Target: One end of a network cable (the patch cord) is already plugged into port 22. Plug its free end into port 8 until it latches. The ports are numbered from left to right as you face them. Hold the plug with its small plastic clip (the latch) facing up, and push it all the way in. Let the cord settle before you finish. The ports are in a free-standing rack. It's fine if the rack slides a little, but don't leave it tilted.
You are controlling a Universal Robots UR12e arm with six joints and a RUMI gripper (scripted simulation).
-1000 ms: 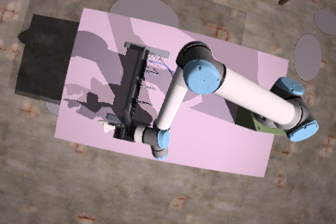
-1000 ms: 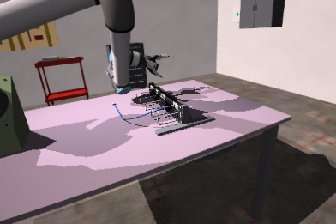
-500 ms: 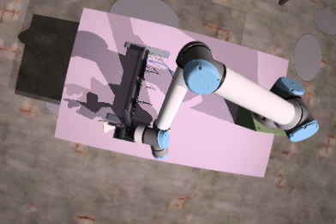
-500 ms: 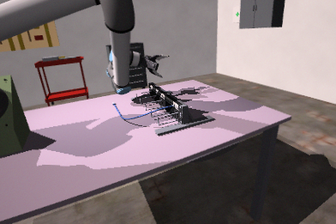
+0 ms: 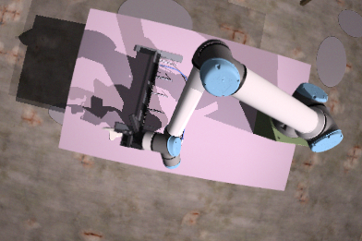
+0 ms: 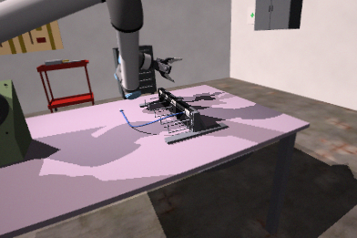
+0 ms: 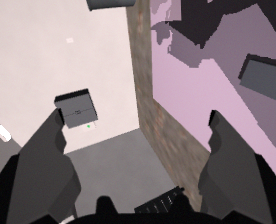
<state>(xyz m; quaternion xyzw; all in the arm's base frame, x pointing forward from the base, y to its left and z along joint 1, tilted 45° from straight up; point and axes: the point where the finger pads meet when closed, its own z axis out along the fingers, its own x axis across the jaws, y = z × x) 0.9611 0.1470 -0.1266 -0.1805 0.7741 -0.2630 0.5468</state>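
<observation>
Item 1, gripper [image 6: 169,67]: I read its two fingers as spread fully wide with nothing between them. It hangs above the table, over the far end of the rack, pointing sideways toward the white wall.

Item 2, rack [image 6: 191,117]: a low black free-standing frame on the pink table [image 6: 255,127], upright on its base plate as far as I can see. Individual port numbers are too small for me to make out.

Item 3, patch cord [image 6: 137,125]: a thin blue cable lying on the table. One end runs into the rack; the free end [image 6: 121,110] rests on the table top, apart from the rack and below the arm's wrist. I cannot tell which way its latch faces.

Item 4, background: a red cart [image 6: 64,66] and a grey wall cabinet [image 6: 278,6].
</observation>
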